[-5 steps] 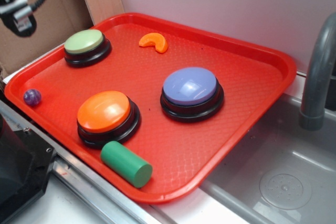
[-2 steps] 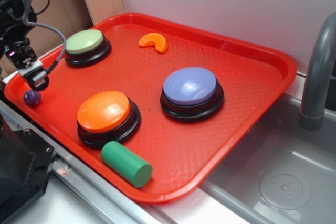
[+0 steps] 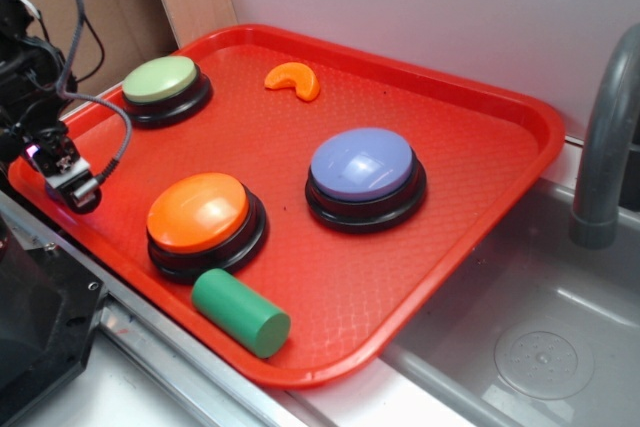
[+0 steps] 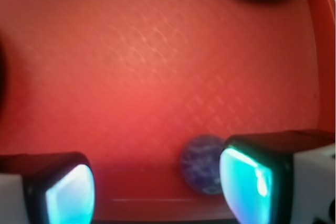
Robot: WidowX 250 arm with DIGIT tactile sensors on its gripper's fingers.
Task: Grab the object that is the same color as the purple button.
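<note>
Hovering low at left edge of exterior frame, gripper (image 3: 72,187) sits over the red tray (image 3: 480,197) w/ fingers spread wide apart, nothing clamped. Wrist view: purple ball (image 4: 202,164) at bottom center-right, just beside the right-hand finger (image 4: 252,184), far from the other. Ball hidden in exterior view. Purple button (image 3: 365,177) center frame, well apart from gripper.

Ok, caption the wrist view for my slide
Open gripper straddles the small marbled purple ball, which sits beside one finger on the textured red tray.

Toy kitchen setup: grey sink (image 3: 520,337), faucet (image 3: 605,137), red tray (image 3: 480,147).
</note>
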